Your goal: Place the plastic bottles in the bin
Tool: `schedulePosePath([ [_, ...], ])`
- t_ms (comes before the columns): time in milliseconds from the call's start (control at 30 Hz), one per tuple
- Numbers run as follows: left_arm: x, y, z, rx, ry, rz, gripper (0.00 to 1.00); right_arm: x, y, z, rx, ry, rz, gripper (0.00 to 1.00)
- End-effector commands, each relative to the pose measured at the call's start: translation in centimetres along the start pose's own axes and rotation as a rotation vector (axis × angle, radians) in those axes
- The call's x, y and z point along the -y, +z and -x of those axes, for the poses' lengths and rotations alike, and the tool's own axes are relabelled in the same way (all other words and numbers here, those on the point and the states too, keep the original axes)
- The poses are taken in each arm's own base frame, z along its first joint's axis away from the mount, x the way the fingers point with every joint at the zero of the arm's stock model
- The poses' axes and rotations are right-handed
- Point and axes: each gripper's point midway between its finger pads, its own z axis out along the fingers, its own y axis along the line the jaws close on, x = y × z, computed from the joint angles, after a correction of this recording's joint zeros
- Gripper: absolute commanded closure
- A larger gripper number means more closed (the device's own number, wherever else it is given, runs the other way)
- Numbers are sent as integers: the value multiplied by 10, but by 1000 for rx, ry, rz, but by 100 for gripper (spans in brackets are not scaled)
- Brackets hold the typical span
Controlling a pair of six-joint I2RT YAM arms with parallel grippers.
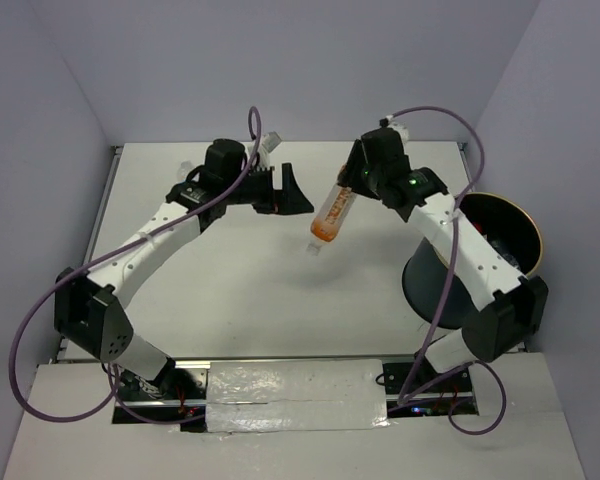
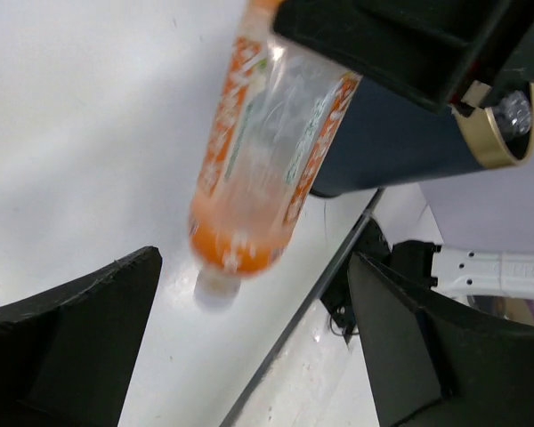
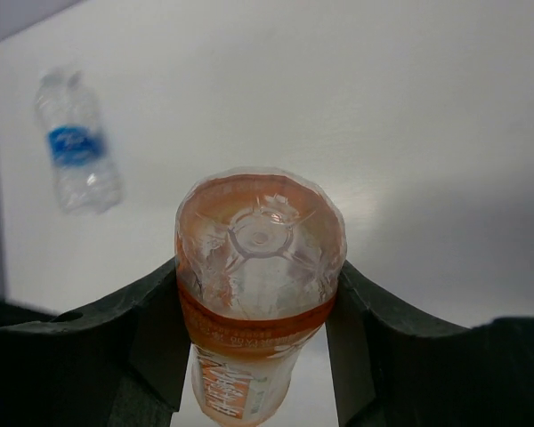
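My right gripper is clenched on the orange bottle, 1 finger on each side of the body near its base. The bottle hangs in the air over the table, tilted with the base up at my fingers and the white cap pointing down and toward my left arm. It is left of the bin and not over its opening. The bottle is clear plastic wrapped in an orange label with pale lettering. The wrap is tinted orange at the neck end, and the rest of the body looks see-through. From my right wrist camera the moulded base faces the lens, with a small ring at its centre and ribs spreading outward. My left gripper is spread wide and holds nothing. It sits near the bottle's cap end without touching it. The bin is dark with a tan-gold rim and stands at the table's right edge beside my right arm. My left wrist camera shows the top of a clear bottle just inside that rim. A blue-labelled bottle lies on its side on the table, well apart from the bin.
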Motion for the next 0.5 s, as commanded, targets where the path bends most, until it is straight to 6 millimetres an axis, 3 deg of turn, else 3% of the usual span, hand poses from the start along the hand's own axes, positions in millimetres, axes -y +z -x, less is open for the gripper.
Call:
schedulePosePath([
  [0,51,-49,56,177,166,-4,1,41,-86,90,362,-52,-243,59],
  [67,57,-66,72,239,201,34,1,58,-126,121,507,-45,-341,59],
  [100,64,-76,80,262,214,42,1,64,-157,136,576,-50,-368,59],
  [200,72,-95,98,303,256,84,1,94,-227,163,751,-29,-521,59],
  [300,61,-98,99,284,255,154,1,118,-283,178,902,6,-644,59],
  [367,58,-99,99,290,255,162,1,141,-317,171,945,-35,-742,59],
  [400,56,-97,97,284,250,156,1,150,-320,168,1002,15,-784,58],
  [433,55,-96,96,282,240,152,1,160,-339,163,1046,40,-798,58],
  [467,54,-93,94,278,238,145,1,171,-348,158,1019,-56,-891,58],
])
